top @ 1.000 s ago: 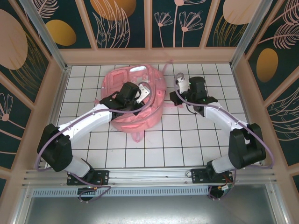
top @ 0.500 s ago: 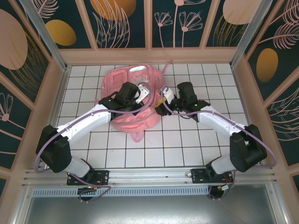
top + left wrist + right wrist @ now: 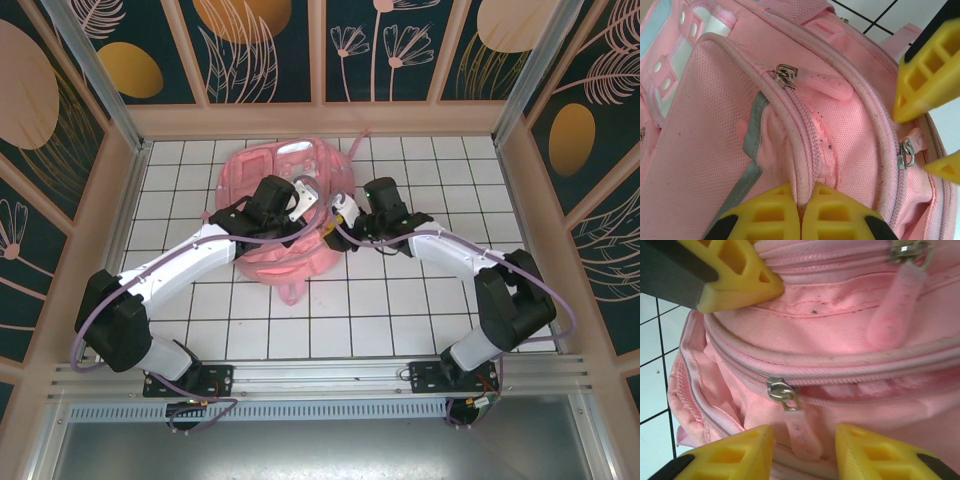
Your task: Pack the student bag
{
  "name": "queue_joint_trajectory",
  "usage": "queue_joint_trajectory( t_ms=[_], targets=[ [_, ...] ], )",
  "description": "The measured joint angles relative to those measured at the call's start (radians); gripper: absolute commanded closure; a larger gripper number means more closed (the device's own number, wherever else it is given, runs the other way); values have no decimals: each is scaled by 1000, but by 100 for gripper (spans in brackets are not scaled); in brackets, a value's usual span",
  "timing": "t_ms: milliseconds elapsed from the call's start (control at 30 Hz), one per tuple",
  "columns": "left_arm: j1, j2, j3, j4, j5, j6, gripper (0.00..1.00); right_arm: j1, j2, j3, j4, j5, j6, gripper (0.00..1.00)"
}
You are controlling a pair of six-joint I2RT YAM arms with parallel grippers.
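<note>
Top view, surface: You are working on a white-tiled desk (image 3: 400, 300) with dark grid lines. Wood-framed walls (image 3: 260, 50) of dark floral panels box it in.
Top view, count: There is one student bag (image 3: 262, 165), with two arms and two claws.
Top view, bag: The bag lies on the desk under both claws and stretches beyond them toward the far wall.
Top view, claws: Your left claw (image 3: 312, 207) and right claw (image 3: 340, 216) sit just beside each other over the bag. The jaws are too small here to judge.
Left wrist view, claw: Your left claw (image 3: 800, 207) is pinched tight on a piped ridge of the student bag (image 3: 705, 125).
Left wrist view, count: Two zipper pulls (image 3: 825, 86) show, one ahead of the claw and one to its right.
Left wrist view, around: A grey stripe (image 3: 752, 145) runs ahead and left of the claw. The right claw's fingers (image 3: 922, 75) hang to its right, hiding part of the bag.
Right wrist view, claw: Your right claw (image 3: 804, 450) stands narrowly parted. A pink pull lies between the jaws with a gap on each side, so nothing is clamped.
Right wrist view, count: Two zipper pulls (image 3: 892, 310) show, one at the claw and one ahead to its right.
Right wrist view, around: A left-claw finger (image 3: 735, 275) presses the bag ahead and to the left. Desk tiles (image 3: 655, 365) show to the left of the claw.
</note>
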Motion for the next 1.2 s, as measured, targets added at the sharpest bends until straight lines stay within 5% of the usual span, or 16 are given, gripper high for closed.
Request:
queue_joint_trajectory(
  t_ms=[367, 867, 1200],
  targets=[
    [0, 0, -1, -2, -2, 0, 100, 21, 15, 13, 3, 32, -11, 94],
    [-1, 0, -21, 24, 3, 4, 100, 8, -105, -83, 87, 261, 71, 98],
    [3, -32, -69, 31, 51, 12, 100, -47, -2, -6, 110, 323, 132, 100]
  ],
)
